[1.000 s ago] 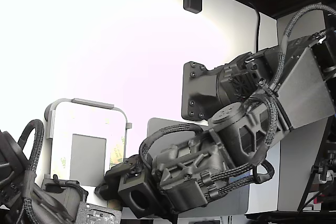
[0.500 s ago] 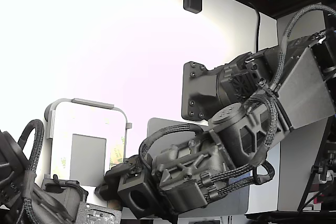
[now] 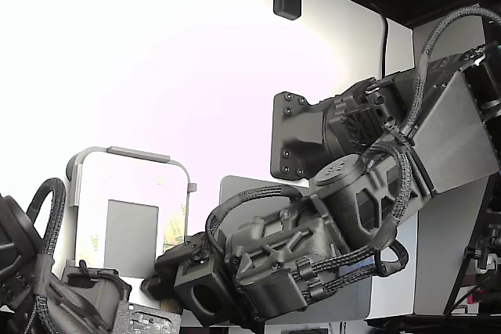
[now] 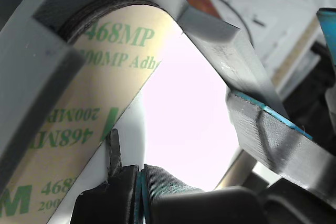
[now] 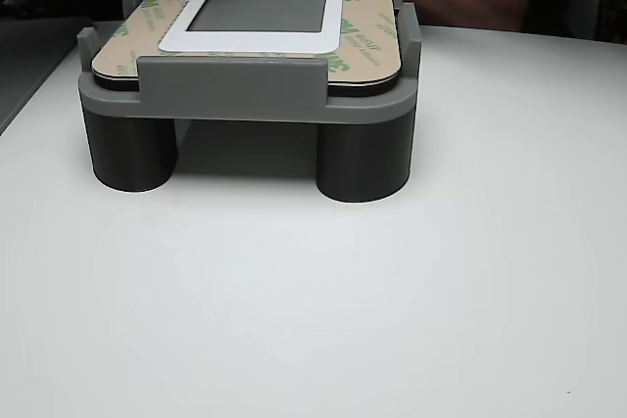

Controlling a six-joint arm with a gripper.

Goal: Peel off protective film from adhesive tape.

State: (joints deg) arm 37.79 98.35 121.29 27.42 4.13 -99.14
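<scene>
Where the wrist view looks past its own hardware, the claw (image 4: 140, 179) fills the nearest part of the picture: its two dark fingertips (image 4: 123, 187) are pressed together with a thin blue seam between them, closed at the edge of the protective film (image 4: 79, 129); whether an edge of the film is actually pinched between them cannot be told. That film is a pale-yellow strip printed with green "468MP" and "200MP" marks, lying flat along the rim of a white panel (image 4: 181, 124) seated in a grey fixture (image 4: 31, 72), whose raised corner wall curves around the strip's end. In the other view, the white bench (image 5: 323, 291) occupies the foreground, and the fixture (image 5: 230, 90) stands on it on two visible round legs, with a front lip. On top, the film (image 5: 367, 31) runs along the panel's borders on both sides of a grey rectangular patch (image 5: 260, 5) framed in white. In the exterior view, the arm (image 3: 313, 232) with braided cables reaches down from the exterior view's right to the lower corner of the panel (image 3: 129, 193), where the claw's tips are hidden behind the wrist body.
</scene>
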